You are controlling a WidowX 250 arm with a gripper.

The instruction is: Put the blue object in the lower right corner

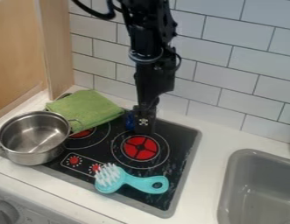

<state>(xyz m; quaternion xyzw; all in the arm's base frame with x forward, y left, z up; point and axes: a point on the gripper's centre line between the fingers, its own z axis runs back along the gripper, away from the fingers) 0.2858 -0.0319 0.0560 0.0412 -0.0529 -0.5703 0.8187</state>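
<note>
- The black gripper (pixel 144 124) hangs over the back of the stove (pixel 185 136), behind a red burner (pixel 140 148); I cannot tell how far open it is or whether it grips anything
- The blue object (pixel 130 120) is just left of it, partly hidden
- A teal brush (pixel 132 180) lies near the front, a steel pot (pixel 34 136) and green cloth (pixel 85 107) at left

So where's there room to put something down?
The counter is bare between stove and sink, back to the wall. The stove is crowded: pot and towel at picture left, brush in front, gripper and blue thing behind.
</note>
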